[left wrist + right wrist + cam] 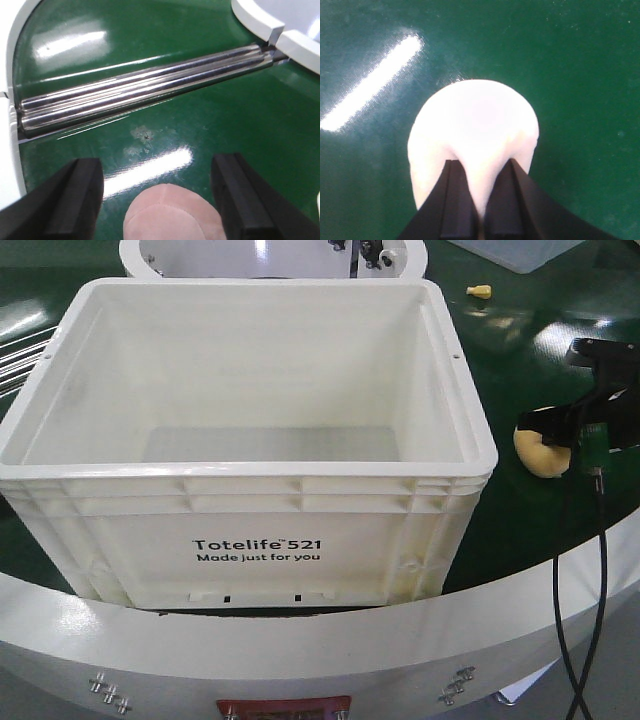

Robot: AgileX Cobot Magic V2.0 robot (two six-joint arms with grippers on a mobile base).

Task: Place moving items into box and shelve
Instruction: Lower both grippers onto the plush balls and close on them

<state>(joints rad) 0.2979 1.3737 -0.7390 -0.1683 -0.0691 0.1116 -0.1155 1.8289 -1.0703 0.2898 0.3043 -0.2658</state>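
Box [250, 530] is big and white, with black words on its front. It sits on the green bench [520, 350]. Near its right side, not touching it, the yellow bun [540, 455] lies on the green. The right claw [565, 430] is down at the bun. In the right wrist view this claw is narrow, and its two black fingers [455, 195] squeeze into the bun, which looks very pale there. The left claw [160, 195] is wide. The pink lump [172, 212] sits on the green between its two fingers and touches neither one. Past the lump, shiny rods [145, 90] run across the bench.
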